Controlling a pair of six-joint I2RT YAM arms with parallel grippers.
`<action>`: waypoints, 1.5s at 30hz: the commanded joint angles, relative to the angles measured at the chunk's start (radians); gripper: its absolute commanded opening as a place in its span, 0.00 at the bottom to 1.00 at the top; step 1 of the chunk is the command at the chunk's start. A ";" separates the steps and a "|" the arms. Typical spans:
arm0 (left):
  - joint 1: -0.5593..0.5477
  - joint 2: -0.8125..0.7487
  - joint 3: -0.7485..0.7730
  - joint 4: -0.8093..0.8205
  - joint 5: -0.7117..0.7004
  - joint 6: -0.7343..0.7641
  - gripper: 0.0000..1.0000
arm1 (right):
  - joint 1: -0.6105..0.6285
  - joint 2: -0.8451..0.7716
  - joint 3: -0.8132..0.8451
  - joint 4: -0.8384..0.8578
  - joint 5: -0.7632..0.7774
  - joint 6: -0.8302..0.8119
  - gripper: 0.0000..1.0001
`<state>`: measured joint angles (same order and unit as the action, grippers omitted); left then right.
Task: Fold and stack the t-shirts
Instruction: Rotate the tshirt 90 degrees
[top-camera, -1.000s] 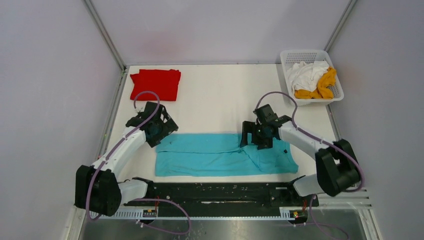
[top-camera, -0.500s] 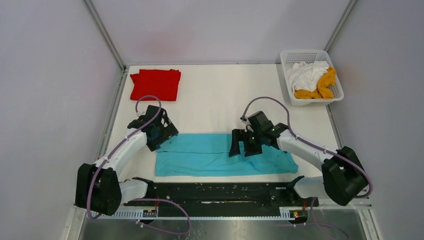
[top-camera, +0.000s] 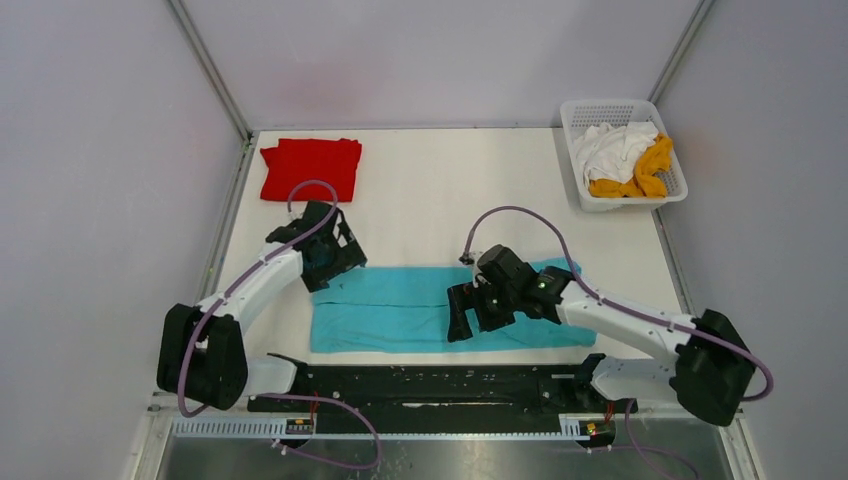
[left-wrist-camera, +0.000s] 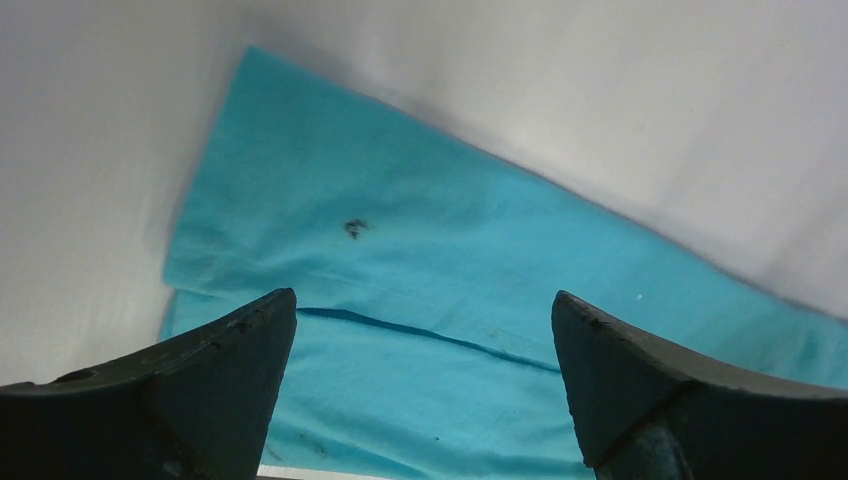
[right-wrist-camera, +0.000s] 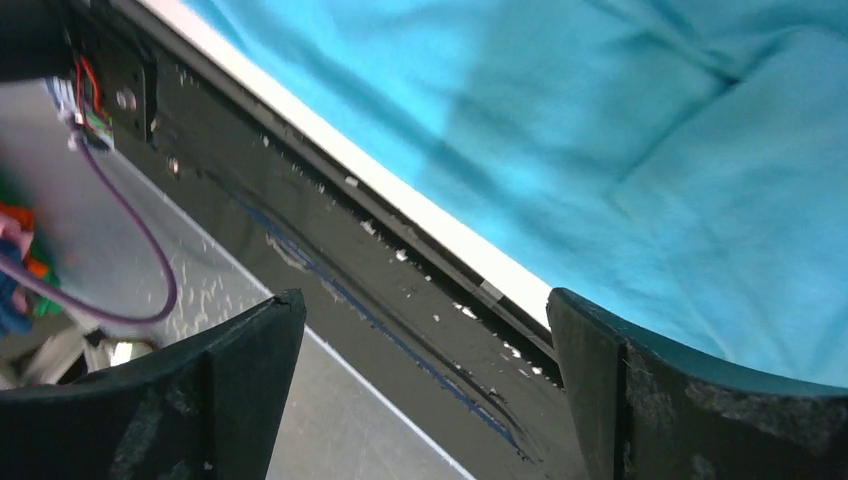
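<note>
- Turquoise t-shirt (top-camera: 400, 310) lies as a long folded band at 6 o'clock on the table (top-camera: 450, 200); the folded red t-shirt (top-camera: 312, 168) is at 11 o'clock.
- Left gripper (top-camera: 332, 262), jaws wide, hovers over the band's 9 o'clock end; right gripper (top-camera: 465, 312), jaws wide, over its middle.
- Likely best: pinch both layers at one end, then fold across evenly.

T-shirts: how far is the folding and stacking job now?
Done: the red shirt lies folded at far left. In hand: the blue shirt is folded into a long strip; both arms' jaws are open over it, holding nothing. Left: the white shirt and yellow shirt lie crumpled in the basket; nothing is stacked.
</note>
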<state>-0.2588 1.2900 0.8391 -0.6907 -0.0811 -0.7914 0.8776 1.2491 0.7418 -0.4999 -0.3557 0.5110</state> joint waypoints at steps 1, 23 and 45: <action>-0.115 0.052 0.026 0.046 0.039 0.036 0.99 | -0.041 -0.128 -0.035 -0.030 0.231 0.080 0.99; -0.357 0.083 -0.171 0.228 0.125 -0.228 0.99 | -0.510 0.695 0.495 0.142 0.097 0.151 1.00; -0.778 0.426 0.218 0.418 0.023 -0.442 0.99 | -0.500 1.409 1.771 -0.105 -0.088 0.013 0.99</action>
<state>-0.9958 1.6905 0.9810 -0.3103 -0.0296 -1.2095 0.3687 2.7129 2.5488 -0.7483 -0.4896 0.5465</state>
